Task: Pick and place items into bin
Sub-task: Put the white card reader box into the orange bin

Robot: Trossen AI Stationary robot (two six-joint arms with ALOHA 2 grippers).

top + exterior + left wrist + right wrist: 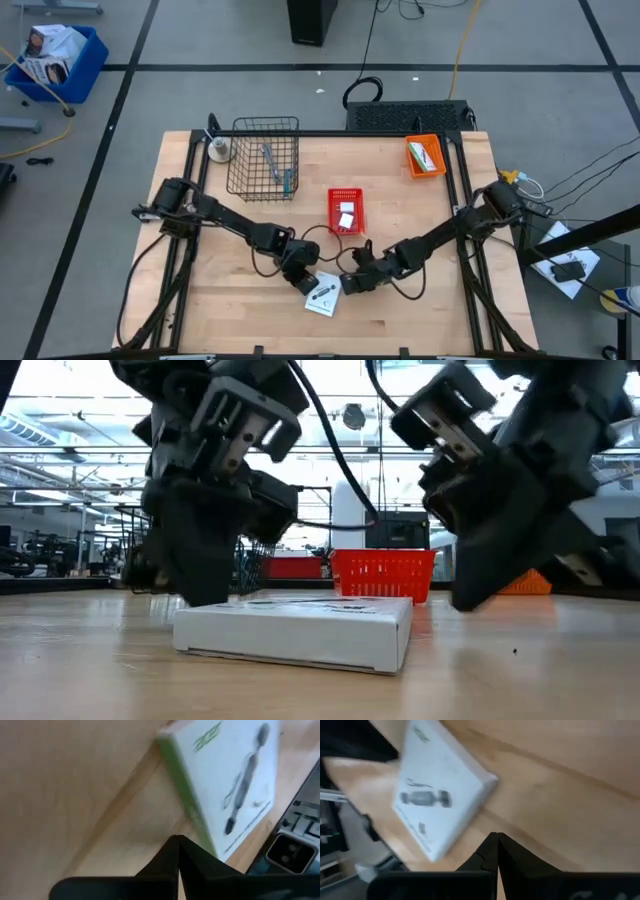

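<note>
Flat white box lying on the counter near the front edge, right between the two pincers. Left pincer just beside its one edge, fingers pressed together, gripping nothing. Right pincer just beside the opposite edge, likewise closed and empty. White printed lid, dark gadget pictured, green stripe down one side.

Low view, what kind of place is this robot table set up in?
Probably an industrial lab or workshop. Behind the wooden table a big hall with ceiling trusses shows; from above, the floor has taped lines, loose cables and a blue storage bin.
</note>
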